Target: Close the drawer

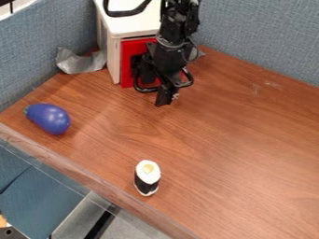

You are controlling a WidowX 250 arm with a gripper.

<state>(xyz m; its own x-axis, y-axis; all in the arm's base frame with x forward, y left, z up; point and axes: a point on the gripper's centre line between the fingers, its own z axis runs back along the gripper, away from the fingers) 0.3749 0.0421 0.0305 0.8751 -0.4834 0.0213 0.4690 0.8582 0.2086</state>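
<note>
at white cabinet (114, 56) | red drawer (126, 63) faces near edge, long axis unclear | gripper (164, 97): can't tell if open

The end effector (164, 98) hangs in front of the red drawer (127, 58).

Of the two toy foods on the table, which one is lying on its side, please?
The blue-purple eggplant lies on its side, its green tip toward the view's left edge; the black-and-white sushi roll stands upright.
</note>
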